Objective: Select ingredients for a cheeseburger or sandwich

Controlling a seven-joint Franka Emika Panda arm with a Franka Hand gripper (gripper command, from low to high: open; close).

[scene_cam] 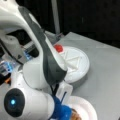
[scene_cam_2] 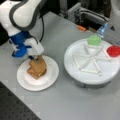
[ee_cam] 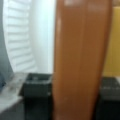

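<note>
Bread slice at the stack, lower left of a front view.
Your hand (scene_cam_2: 37, 58) grips a tan bread slice (ee_cam: 80, 60) edgewise between its pads, over the sandwich (scene_cam_2: 37, 68) on the white plate (scene_cam_2: 48, 80); keep it level and centred.

A front view sits close behind the white robot arm (scene_cam: 37, 62), which fills its left half, facing the divided tray (scene_cam: 75, 62) at 2 o'clock. A front view looks down from farther off, plate (scene_cam_2: 25, 80) at 8 o'clock. Both share tray and plate. The wrist view presses against a bread slice (ee_cam: 80, 62).
</note>
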